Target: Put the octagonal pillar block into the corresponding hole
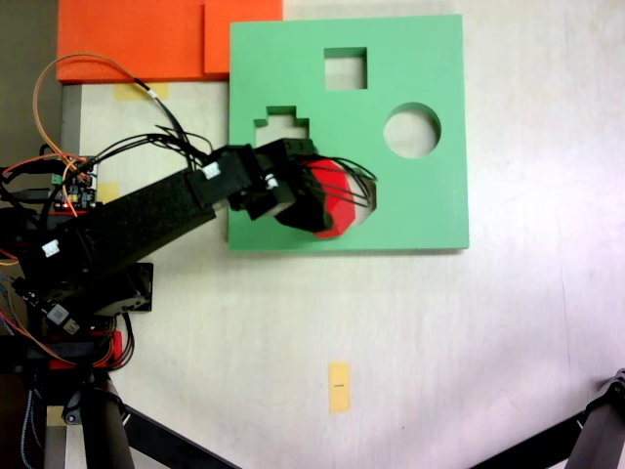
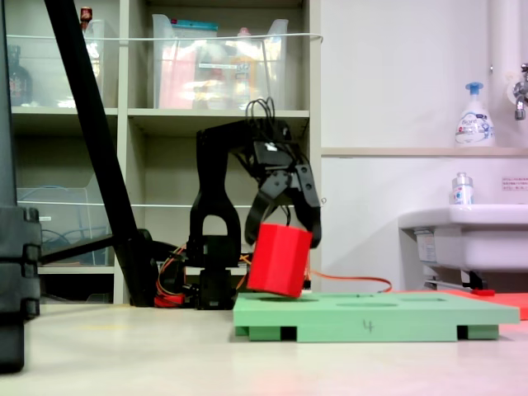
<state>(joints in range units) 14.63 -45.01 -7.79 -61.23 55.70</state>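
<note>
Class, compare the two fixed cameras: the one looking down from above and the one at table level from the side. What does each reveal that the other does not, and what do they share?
From above alone: the square cut-out, round cut-out, stepped cut-out, orange sheets and a yellow tape mark.

From the side alone: the octagonal pillar block tilted, its lower edge at the board's top, plus shelves, a soap bottle and a sink.

Both: the gripper clamped on the red block over the green board.
</note>
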